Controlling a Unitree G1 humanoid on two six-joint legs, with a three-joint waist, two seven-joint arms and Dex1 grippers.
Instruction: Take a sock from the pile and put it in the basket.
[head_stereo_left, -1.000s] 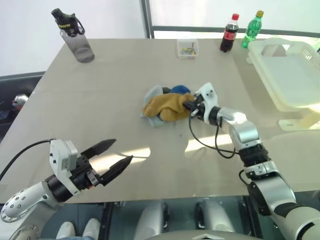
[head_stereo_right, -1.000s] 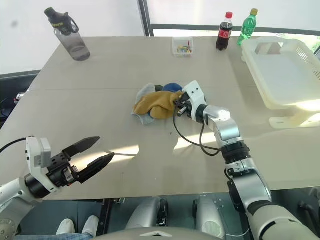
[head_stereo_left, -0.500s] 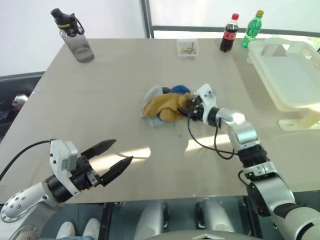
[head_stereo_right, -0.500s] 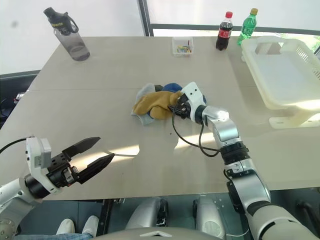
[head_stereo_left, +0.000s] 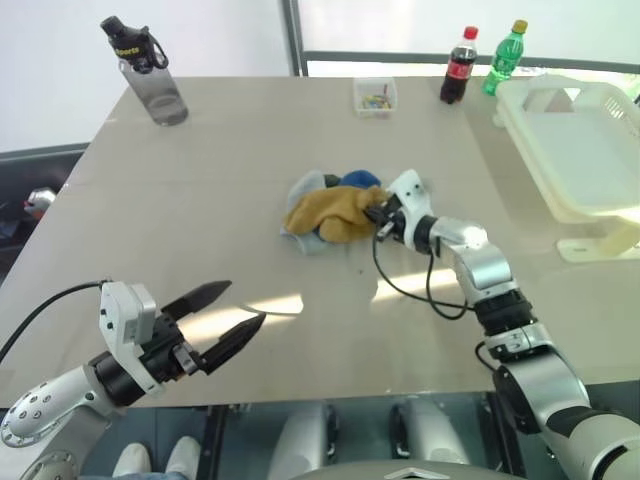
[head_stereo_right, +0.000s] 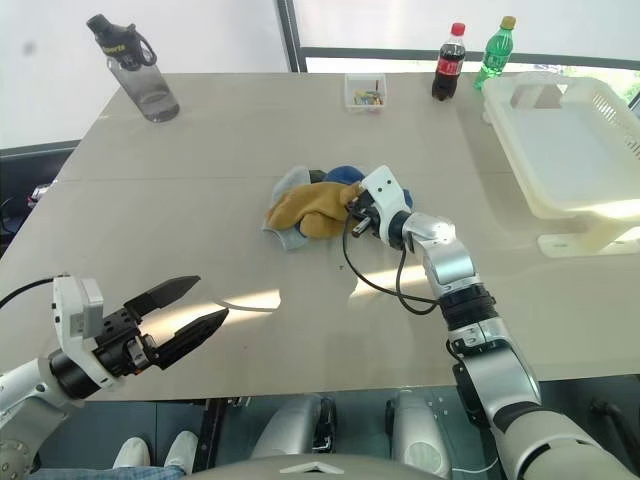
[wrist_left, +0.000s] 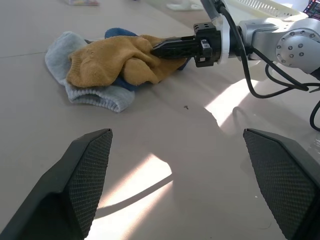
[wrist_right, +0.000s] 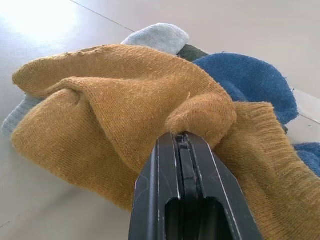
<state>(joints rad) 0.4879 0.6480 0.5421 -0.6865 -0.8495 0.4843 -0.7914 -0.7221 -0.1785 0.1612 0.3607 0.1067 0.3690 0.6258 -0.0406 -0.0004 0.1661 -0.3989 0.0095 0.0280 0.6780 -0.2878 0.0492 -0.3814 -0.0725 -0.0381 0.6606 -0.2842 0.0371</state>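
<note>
The pile (head_stereo_left: 335, 210) is seen near the middle of the surface (head_stereo_left: 200, 200): a mustard sock (wrist_right: 125, 100) lies on top, with a blue sock (wrist_right: 245, 82) and a pale grey-blue sock (wrist_left: 95, 95) under and beside it. The right gripper (head_stereo_left: 380, 212) is reached out to the right edge of the pile, and its jaws are pressed together on a fold of the mustard sock, which is bunched over their tips in the right wrist view. The sock is not lifted; it rests on the pile.

The left gripper (head_stereo_left: 225, 315) is held above the near left part of the surface, well apart from the pile, with its jaws spread wide and nothing between them.

The basket (head_stereo_left: 580, 150) is set at the far right edge of the surface, well apart from the pile; no sock is seen in it. At the far edge, a cola bottle (head_stereo_left: 459, 67) and a green bottle (head_stereo_left: 504, 60) are stood just beside each other near the basket, a small clear box (head_stereo_left: 375, 97) is placed to their left, and a dark water bottle (head_stereo_left: 147, 72) is stood at the far left corner.
</note>
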